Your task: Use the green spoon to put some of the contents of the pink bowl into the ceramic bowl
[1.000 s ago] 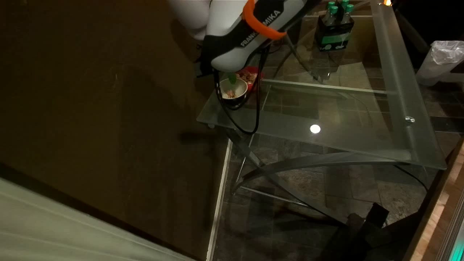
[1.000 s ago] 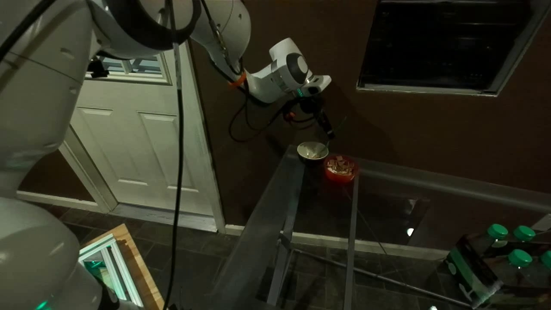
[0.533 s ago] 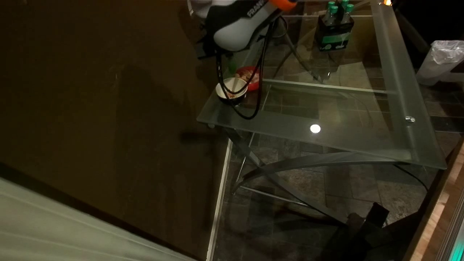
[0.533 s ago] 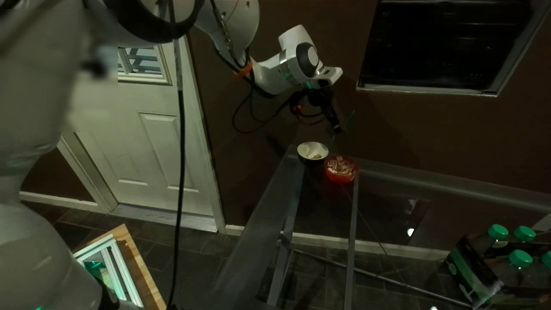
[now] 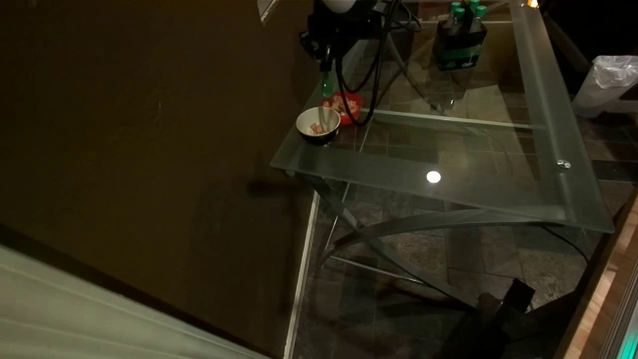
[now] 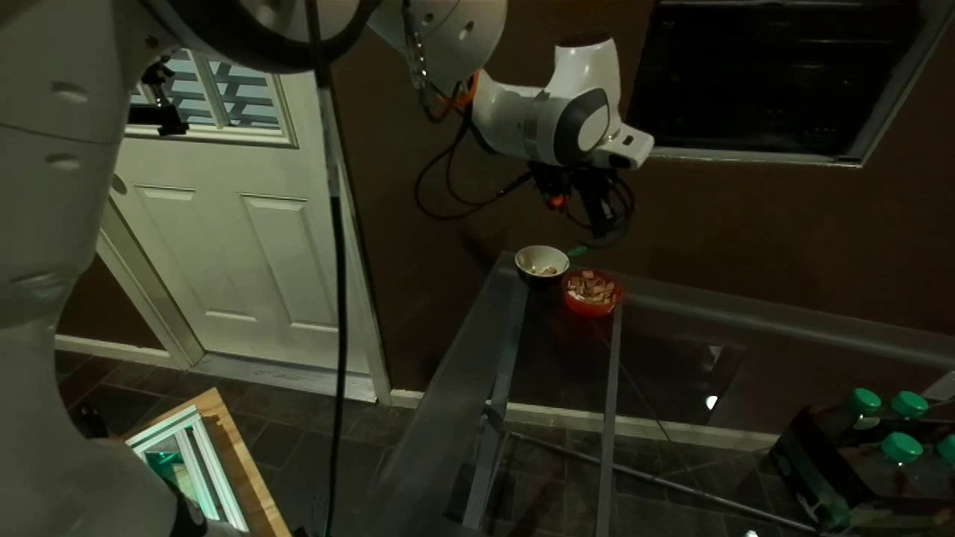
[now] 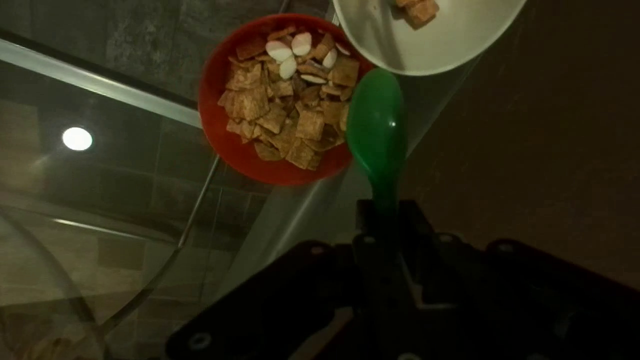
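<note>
My gripper (image 7: 382, 220) is shut on the green spoon (image 7: 377, 120), which points forward from the fingers; the spoon's bowl looks empty. In the wrist view the spoon overlaps the edge of the pink bowl (image 7: 211, 115), full of brown cereal squares and white flakes. The ceramic bowl (image 7: 450, 45) lies just past the spoon's tip with some cereal pieces inside. In both exterior views the spoon (image 5: 327, 86) (image 6: 577, 251) hangs above the table beside the two bowls. The pink bowl (image 6: 589, 307) and ceramic bowl (image 6: 539, 277) stand side by side near the table's corner.
The bowls stand on a glass table (image 5: 398, 167) against a brown wall (image 6: 716, 224). A carton of green-capped bottles (image 5: 458, 47) stands farther along the table. Black cables (image 5: 376, 85) hang from the arm near the bowls. A bin (image 5: 605, 85) stands beyond the table.
My gripper has lifted the spoon out from over the ceramic bowl and moved it away from that bowl, toward the pink bowl's side. The wrist has turned. The bowls have not moved.
</note>
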Robot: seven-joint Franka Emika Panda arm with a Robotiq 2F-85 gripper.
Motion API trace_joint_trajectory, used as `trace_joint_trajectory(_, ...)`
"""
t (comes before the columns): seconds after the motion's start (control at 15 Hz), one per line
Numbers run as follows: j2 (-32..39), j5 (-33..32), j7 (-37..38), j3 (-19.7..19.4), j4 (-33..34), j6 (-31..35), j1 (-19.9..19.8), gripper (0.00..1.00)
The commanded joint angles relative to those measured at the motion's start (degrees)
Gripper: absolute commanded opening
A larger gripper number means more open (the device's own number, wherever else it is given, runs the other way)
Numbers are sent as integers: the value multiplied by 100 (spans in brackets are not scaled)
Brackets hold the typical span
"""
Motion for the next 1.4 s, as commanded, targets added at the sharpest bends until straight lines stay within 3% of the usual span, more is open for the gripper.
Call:
trace_joint_trajectory(0.0,48,1095,-1026,283,-29,-70,-471,4)
trace_joint_trajectory(0.47,377,1877,-1456,97,194,-239,-603,4)
trace_joint_trajectory(1.33,1061,2317,-1360,50,836,-261,-706,4)
